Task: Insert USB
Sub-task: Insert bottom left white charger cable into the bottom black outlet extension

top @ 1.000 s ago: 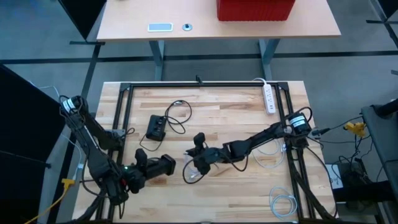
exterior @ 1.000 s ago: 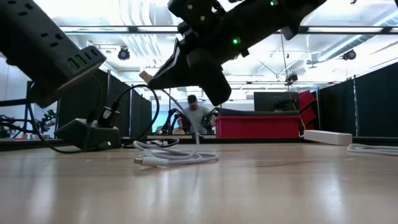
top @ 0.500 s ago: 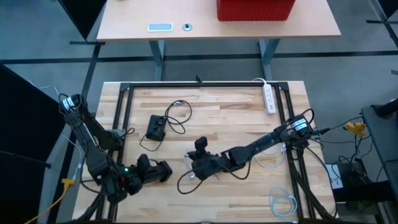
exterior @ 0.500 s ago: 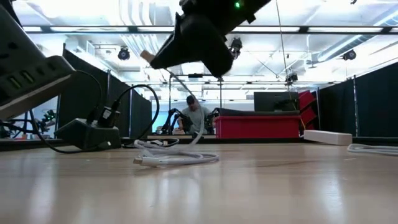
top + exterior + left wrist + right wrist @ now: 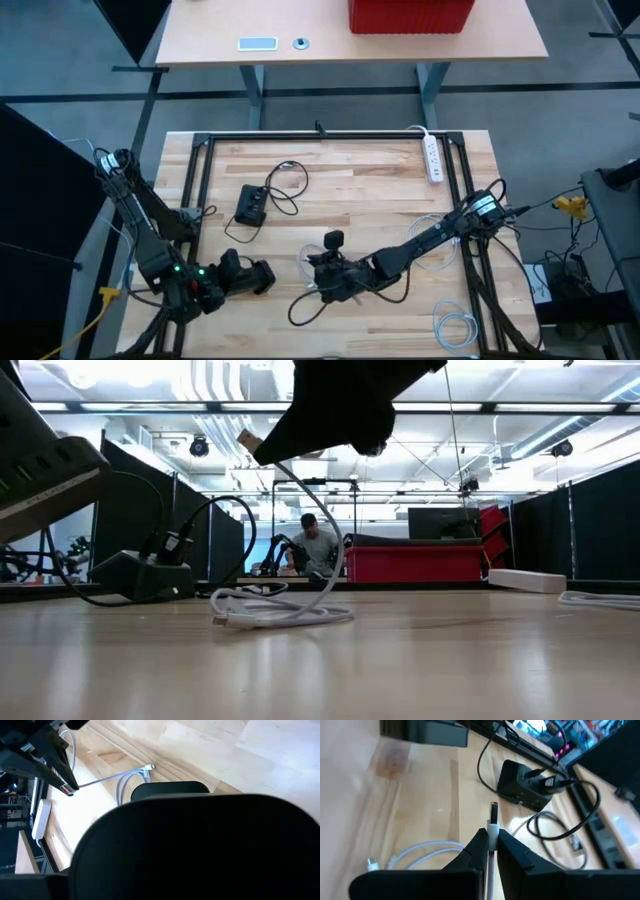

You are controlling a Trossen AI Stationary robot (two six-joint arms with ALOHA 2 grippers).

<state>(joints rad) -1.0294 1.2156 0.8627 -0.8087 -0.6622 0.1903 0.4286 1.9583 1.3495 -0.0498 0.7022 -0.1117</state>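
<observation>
My right gripper [image 5: 322, 283] is near the table's middle front, shut on the white USB cable's plug [image 5: 493, 827]. The plug's metal tip [image 5: 246, 438] sticks out toward the left arm. The cable hangs down to a loose coil [image 5: 281, 610] lying on the table. My left gripper [image 5: 236, 279] is at the near left, shut on a black charging block [image 5: 259, 276]. In the low view the block [image 5: 45, 472] is lifted and tilted, with its ports showing. The block fills the left wrist view [image 5: 200, 850]. My left gripper holds the black charging block [image 5: 259, 276], lifted clear of the table and tilted; the block and the gripper hide the place of contact. My right gripper pinches the white plug body [image 5: 492, 839] between its two fingers [image 5: 478, 849]. The plug lies along the fingers, and its metal tip [image 5: 494, 812] pokes out past them. It is lifted clear, with the cable hanging slack below.
A second black adapter [image 5: 250, 205] with a looped black cord [image 5: 290, 185] lies at the far left. A white power strip [image 5: 433, 158] lies at the far right. White cable coils [image 5: 455, 327] lie at the near right. A black frame [image 5: 320, 137] borders the table. A person [image 5: 316, 546] is far behind.
My right gripper has moved toward the table's near edge and risen, carrying the plug; the cable trails after it while the coil stays on the table. My left gripper has drawn the black block a little toward the near left edge.
</observation>
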